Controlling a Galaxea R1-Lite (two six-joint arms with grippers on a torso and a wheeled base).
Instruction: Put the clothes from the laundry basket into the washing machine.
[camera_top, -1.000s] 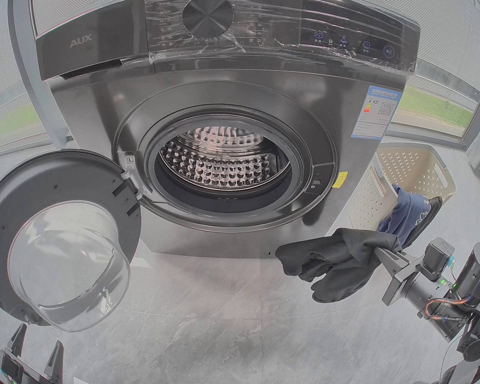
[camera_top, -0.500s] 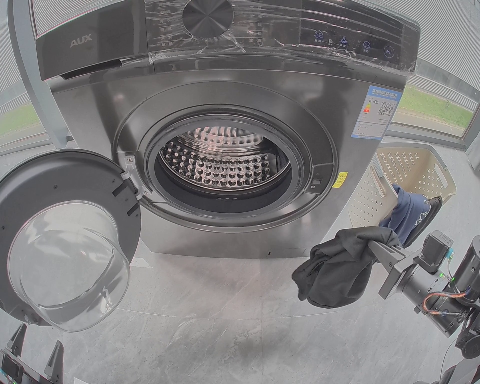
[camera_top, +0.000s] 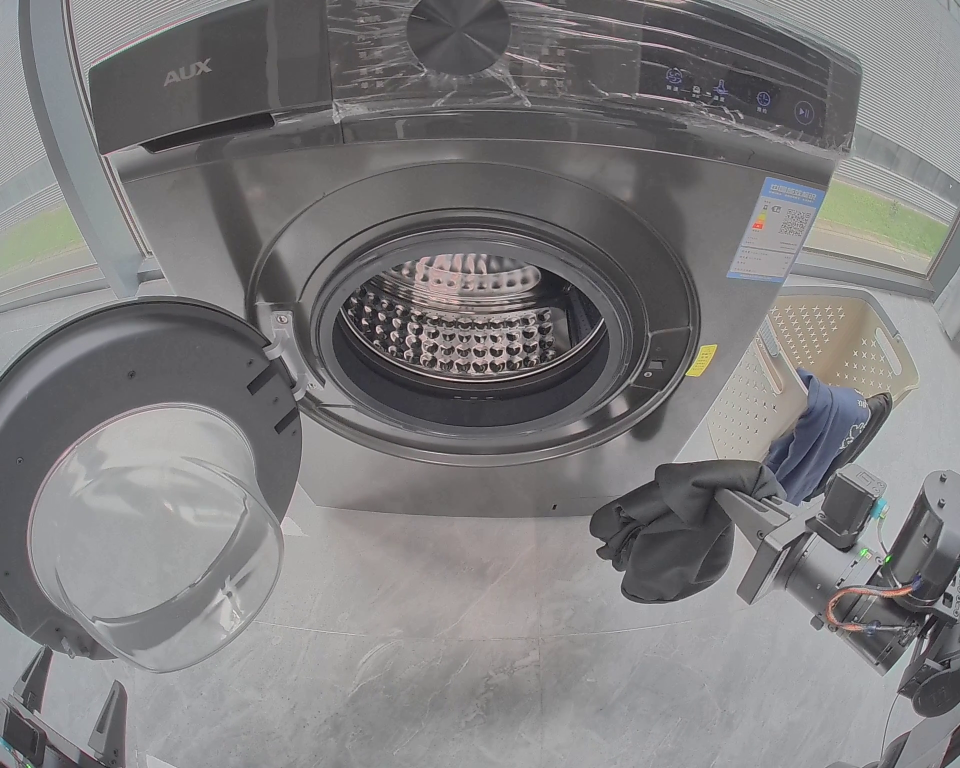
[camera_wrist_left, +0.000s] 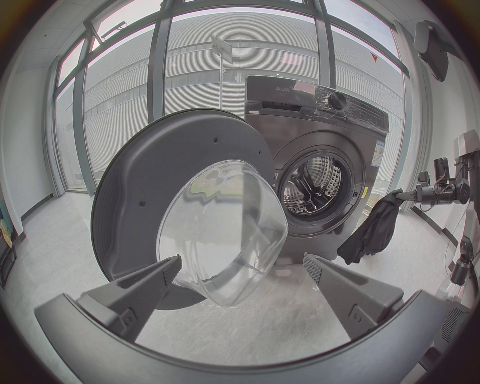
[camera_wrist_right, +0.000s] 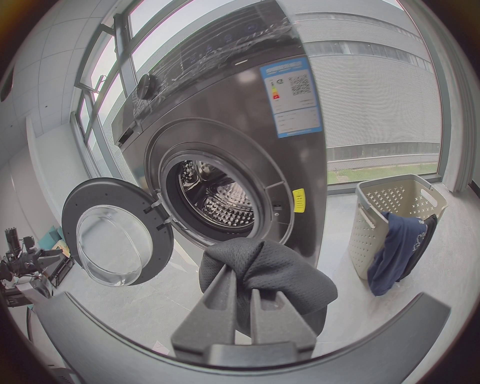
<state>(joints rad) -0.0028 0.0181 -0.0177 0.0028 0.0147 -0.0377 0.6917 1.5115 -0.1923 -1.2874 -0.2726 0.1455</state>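
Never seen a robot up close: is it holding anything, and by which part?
The right gripper pinches a black garment by a bunched upper fold; the rest hangs. The left gripper holds nothing.

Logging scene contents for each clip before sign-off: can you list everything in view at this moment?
washing machine: one, dark grey, front-loading, straight ahead
door: one, grey with a clear bowl, swung open on the machine's left
drum: one, shiny metal, no clothes seen inside
laundry basket: one, cream, on the floor right of the machine
blue garment: one, navy, draped over the basket's rim
dark cloth: one, black, on the rim beside the blue garment
black garment: one, hanging above the floor, off the machine's lower right corner
floor: grey tile
left gripper: open, low on the left, near the door
right gripper: shut on the black garment
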